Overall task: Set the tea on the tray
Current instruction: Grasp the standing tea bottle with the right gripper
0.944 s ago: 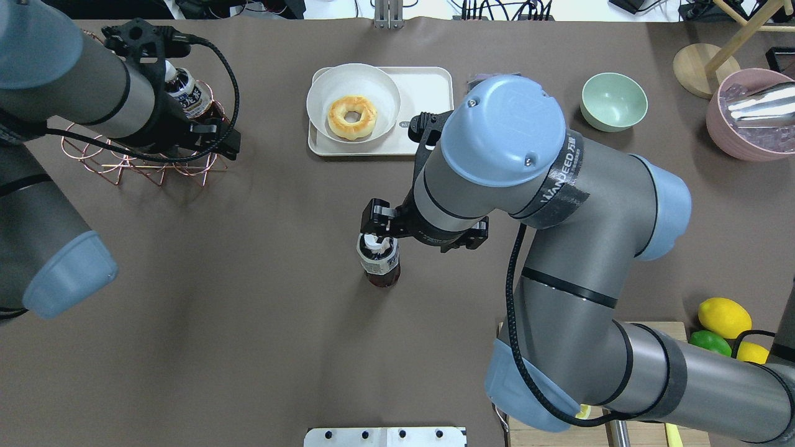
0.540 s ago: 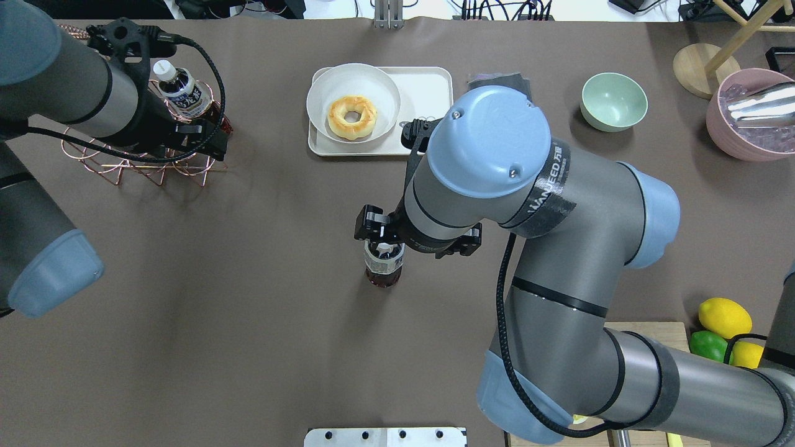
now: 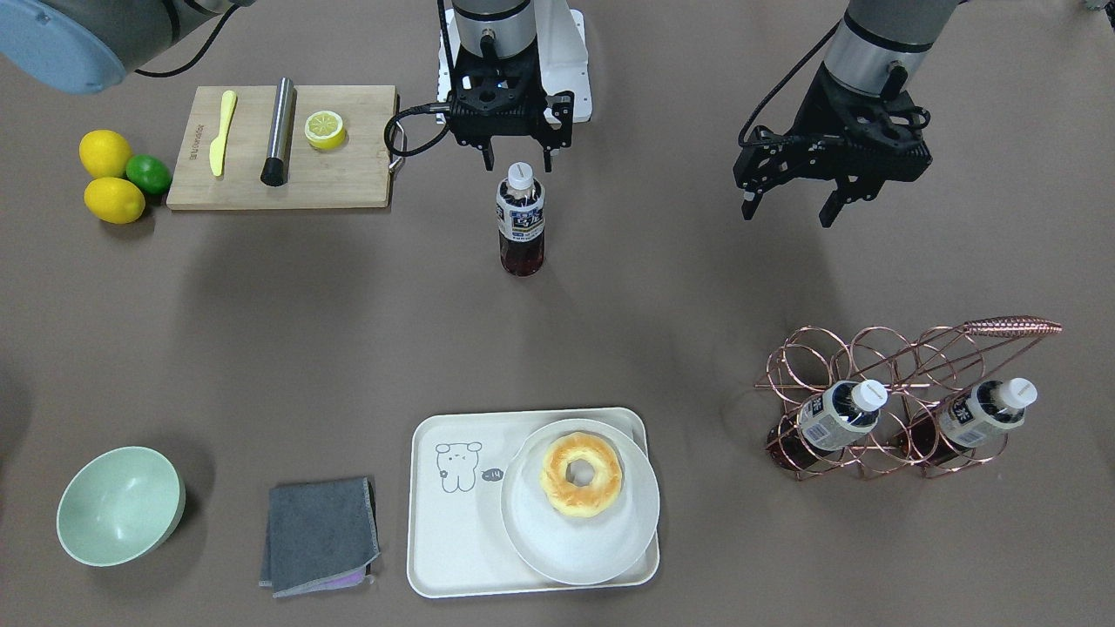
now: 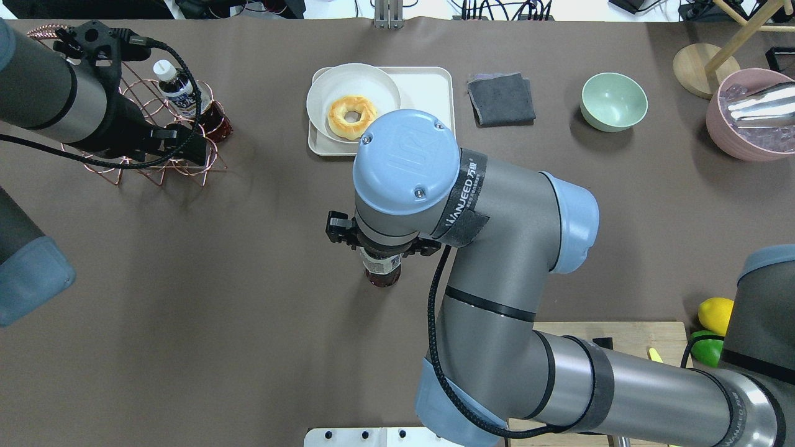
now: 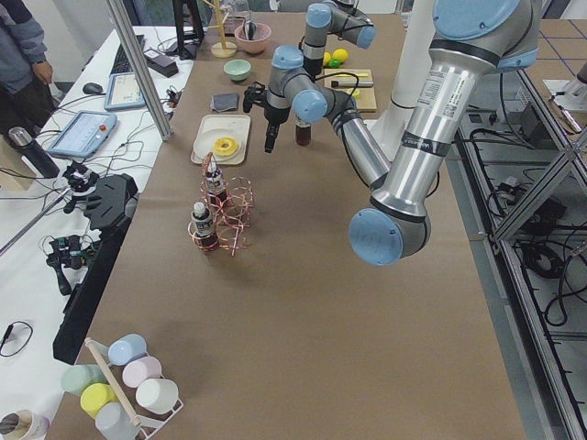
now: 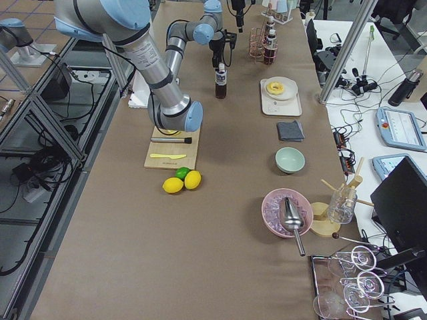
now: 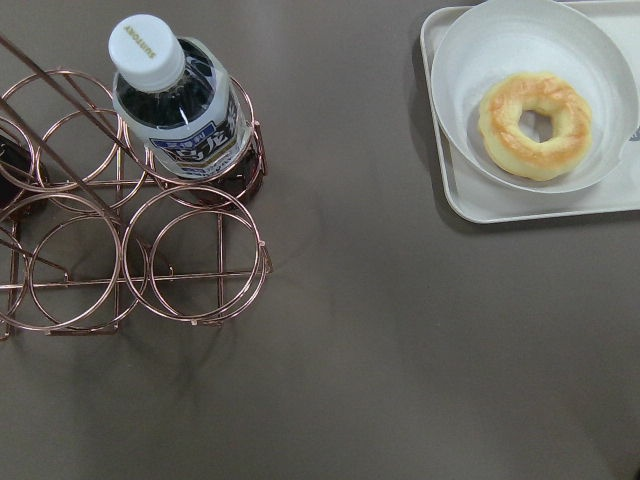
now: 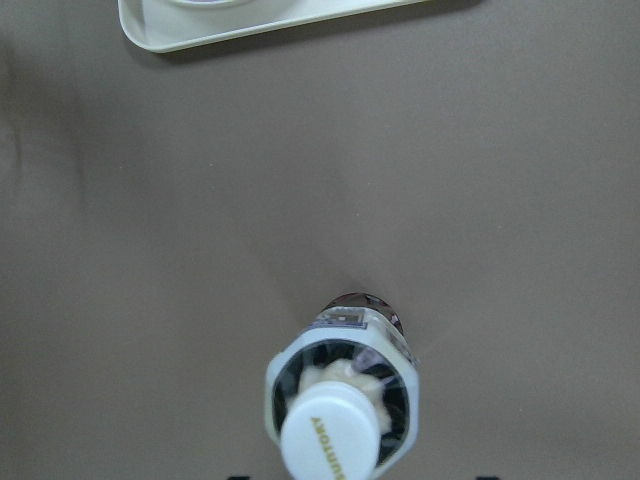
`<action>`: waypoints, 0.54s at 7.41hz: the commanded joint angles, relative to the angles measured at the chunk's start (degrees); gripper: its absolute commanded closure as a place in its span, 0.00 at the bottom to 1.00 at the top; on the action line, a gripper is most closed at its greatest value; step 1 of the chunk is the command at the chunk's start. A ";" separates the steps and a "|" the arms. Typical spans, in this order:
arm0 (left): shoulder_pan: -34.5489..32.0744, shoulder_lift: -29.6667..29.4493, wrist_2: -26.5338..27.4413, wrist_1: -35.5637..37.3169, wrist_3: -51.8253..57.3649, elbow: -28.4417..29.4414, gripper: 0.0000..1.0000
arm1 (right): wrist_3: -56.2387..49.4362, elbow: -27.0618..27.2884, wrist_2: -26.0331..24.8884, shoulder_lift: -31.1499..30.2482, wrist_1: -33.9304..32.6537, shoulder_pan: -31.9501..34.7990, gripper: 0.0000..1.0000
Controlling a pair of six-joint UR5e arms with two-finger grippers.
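Tea [image 3: 521, 228] stands upright on the table [image 3: 261, 305], well apart from the tray [image 3: 453, 540]. You'll see the right gripper [image 3: 518, 168] spread over its cap, the left gripper [image 3: 787, 213] spread and empty.

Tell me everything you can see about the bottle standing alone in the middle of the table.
The bottle is small, clear plastic, with a white screw cap, a white-and-dark-blue label and dark reddish-brown liquid inside. It stands upright on the brown table, capped, away from the tray. The open right gripper hangs over its cap without touching.
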 commanded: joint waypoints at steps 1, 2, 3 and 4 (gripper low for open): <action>0.00 0.02 0.02 -0.37 0.04 0.32 0.05 | -0.09 -0.93 -1.04 0.56 0.00 0.04 0.34; 0.00 0.11 0.10 -0.37 0.04 0.24 0.05 | -0.09 -1.01 -1.57 0.56 0.00 0.13 0.38; 0.00 0.29 0.28 -0.72 0.04 0.24 0.05 | -0.26 -1.45 -1.92 0.56 0.00 0.13 0.45; 0.00 1.51 0.37 -2.64 0.04 0.41 0.04 | -0.35 -1.54 -2.45 0.56 0.00 0.13 0.62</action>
